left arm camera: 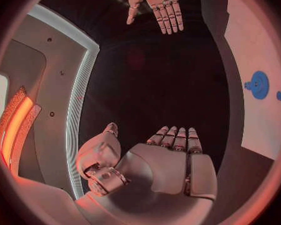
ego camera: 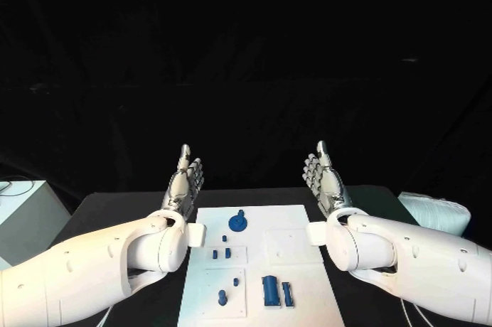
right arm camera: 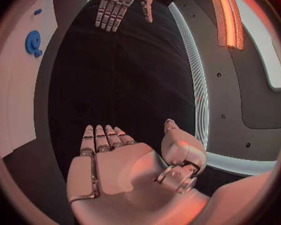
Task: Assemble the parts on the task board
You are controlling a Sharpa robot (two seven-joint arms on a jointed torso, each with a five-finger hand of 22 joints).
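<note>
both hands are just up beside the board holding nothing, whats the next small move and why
Probably lower the right hand toward the long blue part at the near end of the task board. Both it and the left hand are open, flat and off the board, and the blue pieces lie loose.

task board [ego camera: 297, 224] between raised hands, parts [ego camera: 271, 291] near edge

Board [ego camera: 297, 220] near edge: cut off by the picture's bottom.
Small blue parts [ego camera: 227, 254]: shapes too small to tell.
</note>
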